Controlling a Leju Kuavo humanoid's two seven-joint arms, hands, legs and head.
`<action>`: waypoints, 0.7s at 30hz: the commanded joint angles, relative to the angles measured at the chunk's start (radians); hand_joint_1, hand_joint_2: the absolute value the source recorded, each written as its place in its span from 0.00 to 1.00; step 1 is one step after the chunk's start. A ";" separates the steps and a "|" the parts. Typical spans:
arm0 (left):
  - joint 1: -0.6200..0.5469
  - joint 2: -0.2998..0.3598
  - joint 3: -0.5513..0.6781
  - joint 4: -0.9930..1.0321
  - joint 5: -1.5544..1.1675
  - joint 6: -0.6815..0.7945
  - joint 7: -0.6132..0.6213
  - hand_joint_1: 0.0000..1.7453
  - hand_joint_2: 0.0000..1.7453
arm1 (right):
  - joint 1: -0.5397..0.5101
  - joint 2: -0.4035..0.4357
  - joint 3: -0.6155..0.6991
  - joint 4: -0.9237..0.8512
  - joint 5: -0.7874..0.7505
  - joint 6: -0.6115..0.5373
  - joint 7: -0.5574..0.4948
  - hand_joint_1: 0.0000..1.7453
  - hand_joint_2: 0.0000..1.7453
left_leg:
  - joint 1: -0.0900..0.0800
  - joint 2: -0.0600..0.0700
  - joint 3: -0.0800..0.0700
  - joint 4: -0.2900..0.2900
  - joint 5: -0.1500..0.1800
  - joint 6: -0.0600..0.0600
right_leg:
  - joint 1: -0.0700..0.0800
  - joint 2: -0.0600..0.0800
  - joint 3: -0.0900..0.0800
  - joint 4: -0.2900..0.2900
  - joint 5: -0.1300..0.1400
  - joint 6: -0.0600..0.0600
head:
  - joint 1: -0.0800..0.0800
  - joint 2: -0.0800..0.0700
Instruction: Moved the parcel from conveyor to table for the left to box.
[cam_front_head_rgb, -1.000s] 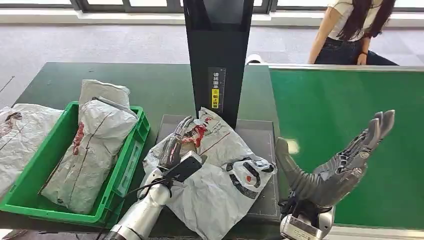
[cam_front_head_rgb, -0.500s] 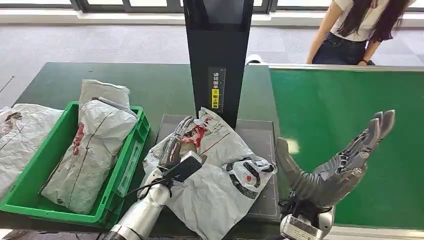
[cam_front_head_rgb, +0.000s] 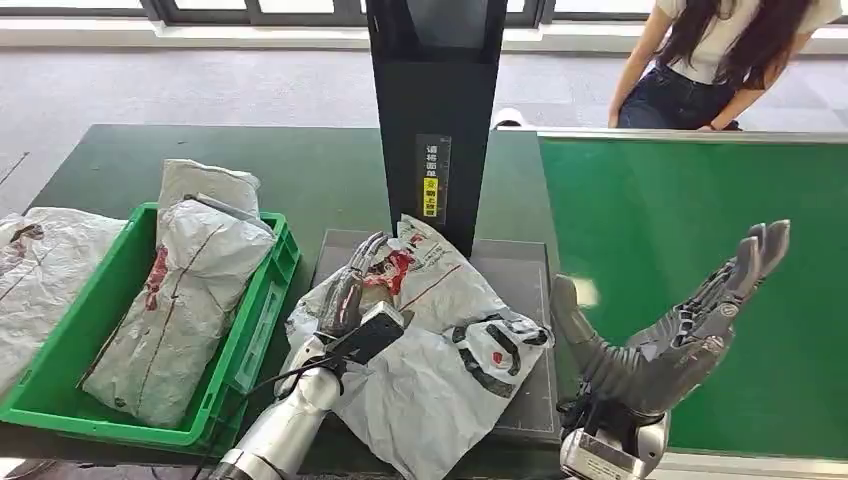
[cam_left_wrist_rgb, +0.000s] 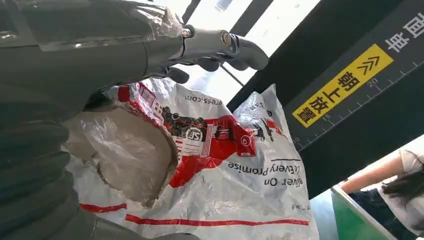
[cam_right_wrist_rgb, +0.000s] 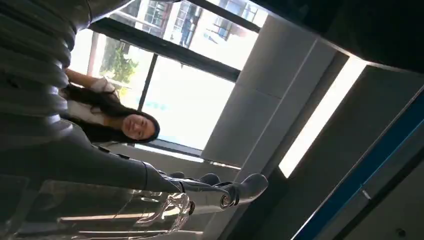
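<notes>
Nearest, the right hand (cam_front_head_rgb: 668, 330) is raised over the edge of the green conveyor (cam_front_head_rgb: 700, 280), palm up, fingers spread wide and holding nothing. Just beside it the parcel (cam_front_head_rgb: 440, 340) — a crumpled white plastic mailer with red print — lies on the dark pad (cam_front_head_rgb: 520, 270) on the table (cam_front_head_rgb: 320, 170), at the foot of the black post (cam_front_head_rgb: 432, 110). The left hand (cam_front_head_rgb: 350, 290) is held open over the parcel's left part, fingers stretched forward and slightly up, clear of the film. It looks light, soft and slippery, likely to sag — better gathered by a bunched fold than by a flat face. Left of that, a green crate (cam_front_head_rgb: 255, 330) holds two more bags. Beyond, grey carpet, windows and a person (cam_front_head_rgb: 700, 60) by the conveyor's far end.
</notes>
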 joint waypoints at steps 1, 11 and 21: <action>-0.043 0.009 0.010 0.058 -0.001 0.002 0.005 0.00 1.00 | 0.028 0.022 -0.043 0.002 -0.003 0.001 -0.002 0.00 1.00 | 0.000 -0.001 0.001 -0.001 0.001 0.000 | 0.000 -0.002 0.002 -0.001 0.000 0.000 | 0.000 0.000; -0.043 0.009 0.010 0.058 -0.001 0.002 0.005 0.00 1.00 | 0.028 0.022 -0.043 0.002 -0.003 0.001 -0.002 0.00 1.00 | 0.000 -0.001 0.001 -0.001 0.000 0.000 | 0.000 -0.002 0.001 -0.001 0.000 0.000 | 0.000 0.000; -0.043 0.009 0.010 0.058 -0.001 0.002 0.005 0.00 1.00 | 0.028 0.022 -0.043 0.002 -0.003 0.001 -0.002 0.00 1.00 | 0.000 -0.001 0.002 -0.002 0.001 0.001 | 0.000 -0.002 0.003 -0.002 0.000 0.000 | 0.000 0.000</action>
